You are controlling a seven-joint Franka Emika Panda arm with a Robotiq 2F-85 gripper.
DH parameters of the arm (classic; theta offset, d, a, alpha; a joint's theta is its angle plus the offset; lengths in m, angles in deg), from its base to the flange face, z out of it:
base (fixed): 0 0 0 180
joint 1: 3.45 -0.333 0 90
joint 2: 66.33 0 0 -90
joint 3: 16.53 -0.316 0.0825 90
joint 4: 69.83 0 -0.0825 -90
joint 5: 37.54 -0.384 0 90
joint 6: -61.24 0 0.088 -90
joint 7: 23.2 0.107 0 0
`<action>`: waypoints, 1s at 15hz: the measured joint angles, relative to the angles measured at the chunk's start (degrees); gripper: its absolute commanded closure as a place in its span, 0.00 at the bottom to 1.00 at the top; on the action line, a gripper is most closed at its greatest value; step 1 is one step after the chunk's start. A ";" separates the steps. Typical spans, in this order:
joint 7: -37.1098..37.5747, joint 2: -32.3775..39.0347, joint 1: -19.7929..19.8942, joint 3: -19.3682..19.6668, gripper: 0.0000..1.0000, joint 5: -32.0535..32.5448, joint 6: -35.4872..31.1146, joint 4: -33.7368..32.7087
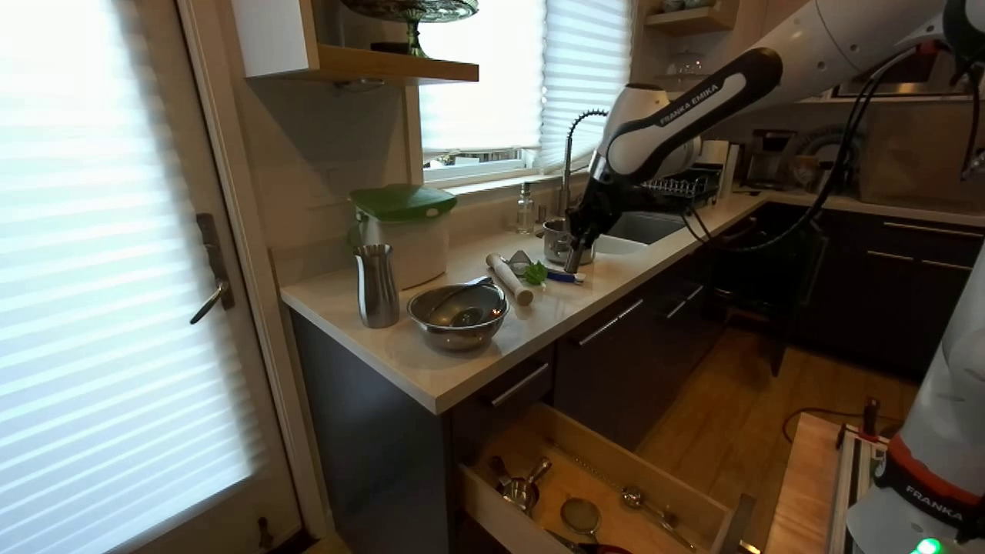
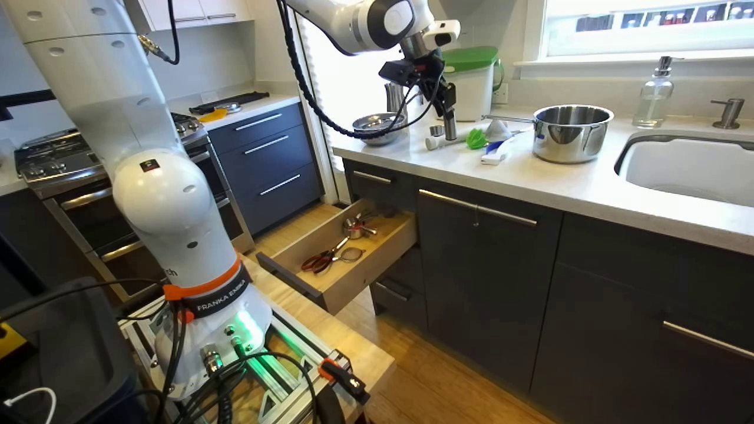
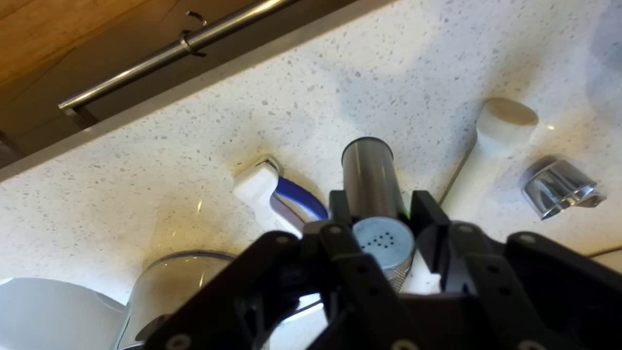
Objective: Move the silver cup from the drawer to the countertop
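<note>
Pale countertop (image 3: 272, 121) lies beneath my gripper (image 3: 381, 204), its fingers (image 3: 428, 210) spread just enough to grip a silver perforated-topped cylinder (image 3: 370, 180), while the drawer (image 2: 377, 265) stands pulled out.

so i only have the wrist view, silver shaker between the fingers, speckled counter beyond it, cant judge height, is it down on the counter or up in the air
Observer: Up, it seems: in both exterior views the silver shaker appears to hang above the countertop.
Operator: ok and is there a drawer open anywhere, none in my picture
Observer: Yes, a pale-wood utensil drawer stands pulled out, lower than the countertop.
</note>
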 measured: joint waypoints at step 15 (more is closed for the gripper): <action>2.89 13.16 -3.39 2.06 0.31 4.64 11.72 -14.00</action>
